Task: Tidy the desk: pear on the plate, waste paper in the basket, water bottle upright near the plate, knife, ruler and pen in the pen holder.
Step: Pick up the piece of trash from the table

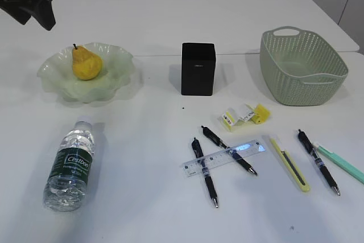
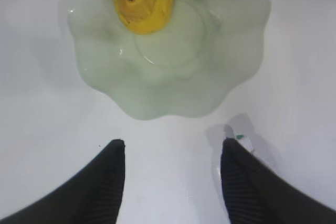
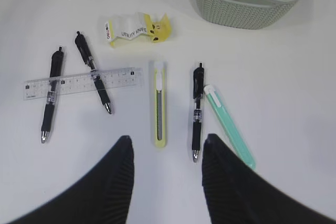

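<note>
Hovering above the plate (image 2: 173, 77), the left gripper (image 2: 173, 182) stands half open, empty; pear (image 2: 143, 1) already plated. Bottle (image 1: 71, 164) lies flat below it, judged next: grasp mid-body, stand upright. Right gripper (image 3: 167, 182), part open, empty, hangs short of the knife (image 3: 160, 109).

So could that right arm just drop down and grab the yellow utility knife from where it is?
No, it must first move forward over the knife. The right gripper hangs part open and tilted, short of the utility knife, which lies flat on the desk with bare space on both sides; the nearest black pen lies apart from it.
</note>
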